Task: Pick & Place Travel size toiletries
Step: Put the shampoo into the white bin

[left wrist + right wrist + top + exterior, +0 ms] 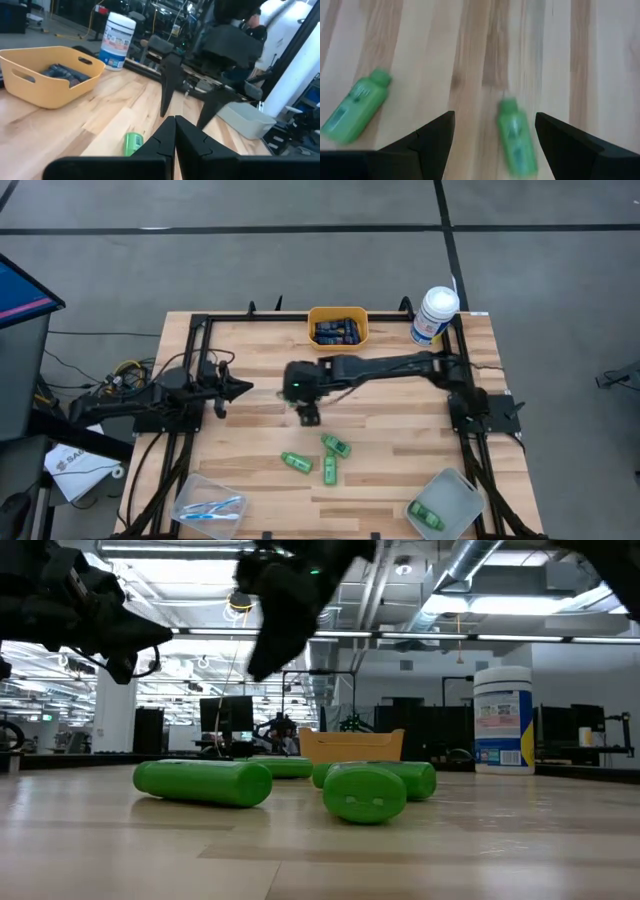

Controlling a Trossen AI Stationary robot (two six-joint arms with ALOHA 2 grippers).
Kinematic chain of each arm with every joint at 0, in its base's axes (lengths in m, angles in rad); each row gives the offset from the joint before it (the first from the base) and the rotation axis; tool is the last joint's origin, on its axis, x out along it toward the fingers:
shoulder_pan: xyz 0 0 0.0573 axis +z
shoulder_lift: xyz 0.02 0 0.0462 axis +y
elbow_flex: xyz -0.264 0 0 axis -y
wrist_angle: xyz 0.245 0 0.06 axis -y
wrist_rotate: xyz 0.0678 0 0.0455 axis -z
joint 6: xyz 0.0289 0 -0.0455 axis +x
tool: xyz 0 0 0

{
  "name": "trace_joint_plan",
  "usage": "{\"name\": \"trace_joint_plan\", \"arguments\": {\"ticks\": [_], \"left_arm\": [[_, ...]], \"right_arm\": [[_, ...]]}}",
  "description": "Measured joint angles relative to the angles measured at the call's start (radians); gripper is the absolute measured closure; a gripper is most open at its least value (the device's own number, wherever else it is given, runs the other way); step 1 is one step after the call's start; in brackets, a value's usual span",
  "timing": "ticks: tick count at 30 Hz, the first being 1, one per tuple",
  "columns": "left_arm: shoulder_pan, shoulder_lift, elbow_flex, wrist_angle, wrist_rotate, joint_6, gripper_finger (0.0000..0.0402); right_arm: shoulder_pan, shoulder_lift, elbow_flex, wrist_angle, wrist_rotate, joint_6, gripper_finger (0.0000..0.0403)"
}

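Right pincer (pixel 308 416) gapes above four loose green bottles (pixel 296 462).

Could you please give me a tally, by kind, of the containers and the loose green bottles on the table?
Loose green bottles on the table: 4, at and
Yellow bin: 1
Clear bin: 1
Grey bin: 1
White canister: 1
Total: 8

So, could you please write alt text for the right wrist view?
The open right gripper hangs above a wooden table, with one green bottle lying on the table between its dark fingers. A second green bottle lies off to one side.
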Motion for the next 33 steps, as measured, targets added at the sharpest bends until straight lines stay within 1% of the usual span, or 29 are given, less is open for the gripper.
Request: {"name": "trace_joint_plan", "arguments": {"ticks": [3, 6, 12, 18, 21, 28, 33], "left_arm": [[-0.011, 0.001, 0.000, 0.007, -0.029, -0.005, 0.0401], [-0.012, 0.002, -0.002, 0.017, -0.035, -0.020, 0.0401], [-0.012, 0.002, -0.002, 0.034, -0.038, -0.022, 0.0401], [-0.011, 0.002, -0.002, 0.042, -0.038, -0.023, 0.0401], [-0.011, 0.002, -0.002, 0.044, -0.038, -0.023, 0.0401], [-0.011, 0.002, -0.002, 0.051, -0.037, -0.023, 0.0401], [-0.011, 0.002, -0.002, 0.053, -0.033, -0.023, 0.0401]], "right_arm": [[0.000, 0.094, 0.131, -0.029, -0.002, -0.067, 0.0134], [0.000, 0.177, 0.245, -0.077, -0.003, -0.119, 0.0134], [-0.003, 0.310, 0.390, -0.143, -0.010, -0.188, 0.0134], [-0.022, 0.370, 0.409, -0.179, -0.011, -0.201, 0.0134], [-0.039, 0.372, 0.408, -0.199, -0.011, -0.201, 0.0134], [-0.077, 0.371, 0.409, -0.173, -0.011, -0.198, 0.0134], [-0.074, 0.383, 0.409, -0.175, -0.014, -0.198, 0.0134]]}}
